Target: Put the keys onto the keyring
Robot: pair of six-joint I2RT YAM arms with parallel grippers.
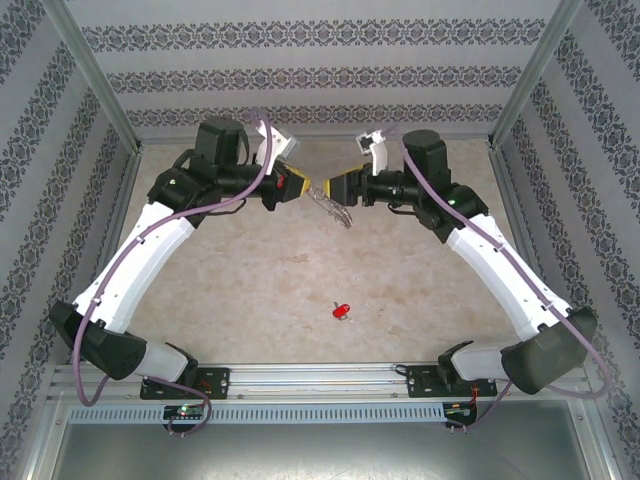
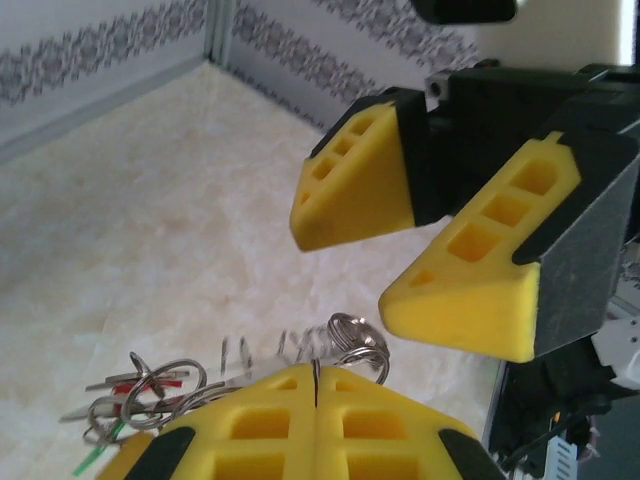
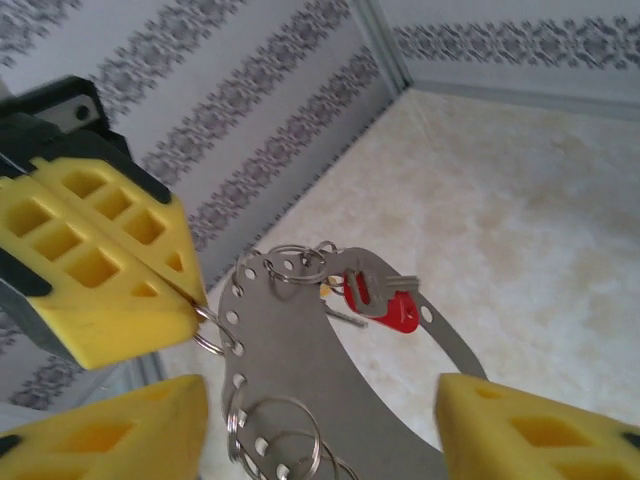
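the left gripper (image 2: 315, 378) is clenched on a small ring at the edge of the keyring (image 3: 290, 350), holding the limp grey loop up between the arms, where the right gripper (image 3: 320, 425) stands parted either side of it, a red-headed key (image 3: 385, 305) hanging from it and a loose red key (image 1: 342, 311) lying on the table (image 1: 250, 290) nearer the bases.

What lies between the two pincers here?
The keyring spans that gap in the top view: the left pincer holds one end, and the right pincer stands open around it in the right wrist view.
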